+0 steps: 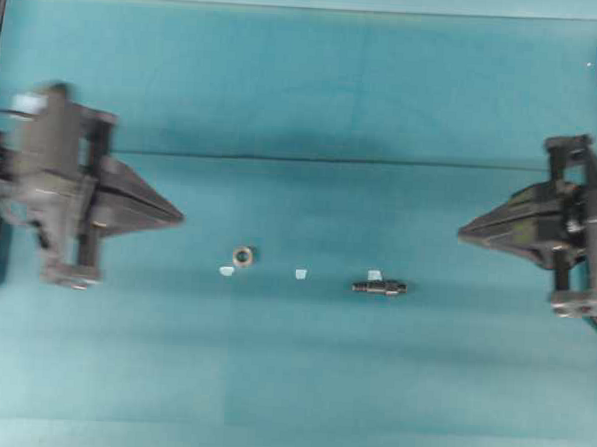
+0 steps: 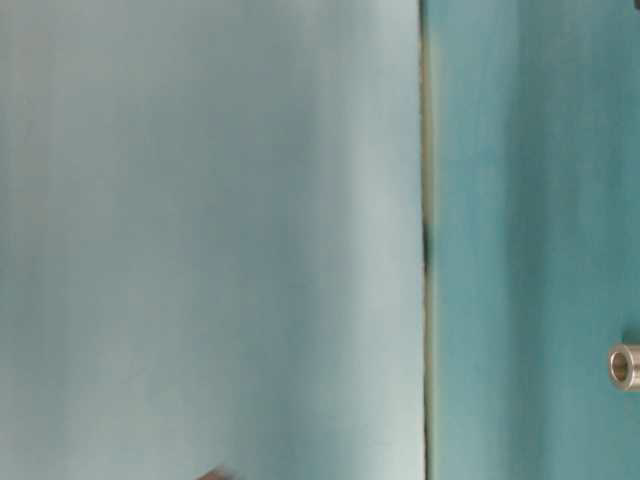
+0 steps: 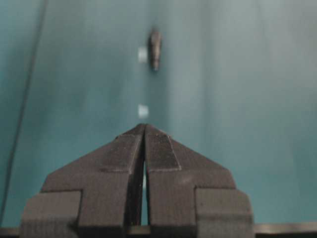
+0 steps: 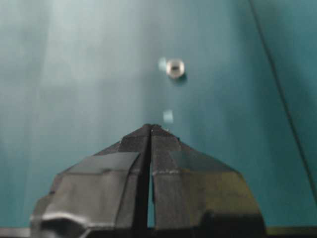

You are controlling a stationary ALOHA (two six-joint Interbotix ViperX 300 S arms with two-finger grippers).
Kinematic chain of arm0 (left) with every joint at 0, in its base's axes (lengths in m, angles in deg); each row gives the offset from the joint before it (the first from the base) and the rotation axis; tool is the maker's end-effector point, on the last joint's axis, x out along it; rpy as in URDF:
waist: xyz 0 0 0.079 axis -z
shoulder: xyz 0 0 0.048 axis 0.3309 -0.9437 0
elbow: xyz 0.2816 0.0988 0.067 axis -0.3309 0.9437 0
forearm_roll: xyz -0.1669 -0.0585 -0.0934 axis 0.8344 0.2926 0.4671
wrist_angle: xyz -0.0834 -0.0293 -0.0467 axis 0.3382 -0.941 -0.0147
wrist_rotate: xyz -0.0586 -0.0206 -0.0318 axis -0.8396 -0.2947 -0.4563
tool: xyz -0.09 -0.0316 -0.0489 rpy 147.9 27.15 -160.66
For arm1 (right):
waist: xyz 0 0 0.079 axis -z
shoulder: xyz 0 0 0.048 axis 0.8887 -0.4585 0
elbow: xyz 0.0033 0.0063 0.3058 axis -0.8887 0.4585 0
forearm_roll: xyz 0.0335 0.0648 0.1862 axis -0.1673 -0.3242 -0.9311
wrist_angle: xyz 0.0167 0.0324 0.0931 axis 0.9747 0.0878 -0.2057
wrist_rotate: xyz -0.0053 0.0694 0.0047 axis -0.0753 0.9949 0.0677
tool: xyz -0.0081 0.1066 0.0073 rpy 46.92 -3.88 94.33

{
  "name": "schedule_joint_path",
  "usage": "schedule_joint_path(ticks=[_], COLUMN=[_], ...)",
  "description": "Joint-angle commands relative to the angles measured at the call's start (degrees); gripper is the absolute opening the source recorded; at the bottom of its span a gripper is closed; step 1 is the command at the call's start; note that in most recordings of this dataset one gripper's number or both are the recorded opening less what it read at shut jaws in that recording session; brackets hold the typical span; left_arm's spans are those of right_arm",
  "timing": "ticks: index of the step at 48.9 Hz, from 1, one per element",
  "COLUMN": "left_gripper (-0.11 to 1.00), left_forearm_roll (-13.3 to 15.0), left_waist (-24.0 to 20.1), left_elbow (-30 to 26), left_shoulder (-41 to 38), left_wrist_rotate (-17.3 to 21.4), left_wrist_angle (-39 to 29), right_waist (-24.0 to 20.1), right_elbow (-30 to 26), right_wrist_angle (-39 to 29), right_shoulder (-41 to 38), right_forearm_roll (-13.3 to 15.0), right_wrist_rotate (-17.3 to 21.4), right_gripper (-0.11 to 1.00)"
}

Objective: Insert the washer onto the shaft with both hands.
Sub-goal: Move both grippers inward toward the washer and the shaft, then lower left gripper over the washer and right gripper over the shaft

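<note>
Teal counter [image 1: 290, 383] carries the washer [image 1: 243, 256] left of the shaft [image 1: 379, 286]; the left gripper [image 1: 179, 217] and right gripper [image 1: 462, 232] are closed, empty, well apart.

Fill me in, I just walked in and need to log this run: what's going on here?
Nothing is being handled yet. The left gripper and right gripper are both shut and empty, hanging at opposite sides of the teal table with their tips pointing inward. Between them the washer lies nearer the left arm and the shaft lies on its side nearer the right arm, apart from each other. A few pale tape scraps sit near them. The washer is not on the shaft.
</note>
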Motion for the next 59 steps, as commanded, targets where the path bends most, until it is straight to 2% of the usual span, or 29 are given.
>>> schedule_joint_path(ticks=[1, 15, 27, 37, 51, 59], left_gripper=[0.02, 0.02, 0.02, 0.02, 0.02, 0.04], left_forearm_roll=[-0.09, -0.35, -0.53, -0.62, -0.62, -0.62], left_waist=[0.09, -0.35, -0.35, -0.44, -0.62, -1.58], left_elbow=[-4.04, -10.37, -14.24, -14.68, -14.41, -14.33], left_shoulder=[-3.34, -13.89, -19.25, -21.18, -21.27, -21.53], left_wrist_rotate=[0.09, 0.44, 0.88, 2.37, 1.49, 1.76], left_wrist_angle=[-2.37, -12.04, -18.11, -18.81, -18.28, -18.11], right_waist=[0.09, 0.09, 0.00, 0.00, -0.09, -0.09], right_elbow=[-2.55, -6.24, -11.43, -13.27, -14.24, -14.24], right_wrist_angle=[-2.29, -10.99, -15.38, -16.17, -16.17, -16.00], right_shoulder=[-2.72, -13.36, -21.09, -25.93, -29.09, -30.41], right_forearm_roll=[-0.09, 0.62, 1.93, 2.20, 2.20, 2.29], right_wrist_rotate=[0.44, 0.26, 0.00, -0.53, -1.23, -1.67], right_gripper=[-0.09, -0.09, -0.09, -0.09, -0.07, 0.04])
